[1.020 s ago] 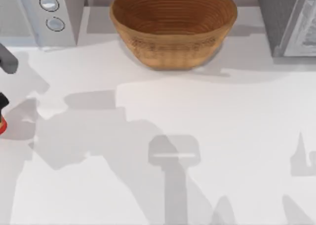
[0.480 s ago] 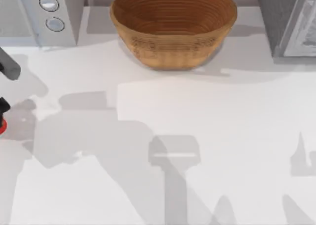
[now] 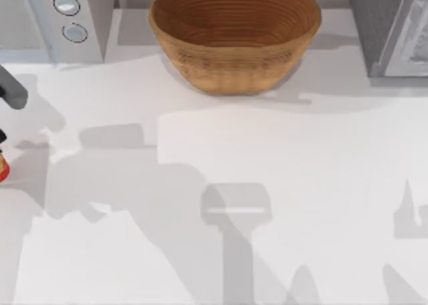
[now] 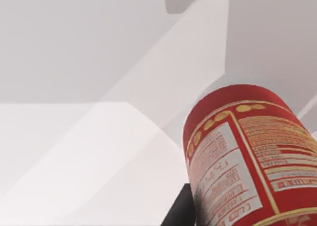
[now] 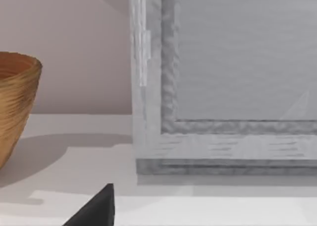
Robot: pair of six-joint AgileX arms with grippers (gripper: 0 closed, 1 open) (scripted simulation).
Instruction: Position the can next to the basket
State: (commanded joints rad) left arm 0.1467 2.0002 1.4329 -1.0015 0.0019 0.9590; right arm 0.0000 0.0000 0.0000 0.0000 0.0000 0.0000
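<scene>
The tan wicker basket (image 3: pixel 234 37) stands at the back middle of the table; its side also shows in the right wrist view (image 5: pixel 15 102). The red can (image 3: pixel 2 168) is a sliver at the table's far left edge, well away from the basket. In the left wrist view the can (image 4: pixel 247 156) looms close, printed side toward the camera, with a black finger (image 4: pixel 182 212) against its lower side. My left gripper (image 3: pixel 2 139) is at that same left edge, shut on the can. A dark part of my right gripper (image 5: pixel 96 211) shows, parked at the right.
A white appliance with two round knobs (image 3: pixel 67 17) stands at the back left. A grey framed cabinet (image 3: pixel 391 31) stands at the back right, close before the right wrist camera (image 5: pixel 223 77). Arm shadows lie across the white tabletop (image 3: pixel 281 158).
At the left edge the can and the left gripper have shifted slightly, and the left arm's shadow has drifted leftward. The basket and the right arm have not moved.
</scene>
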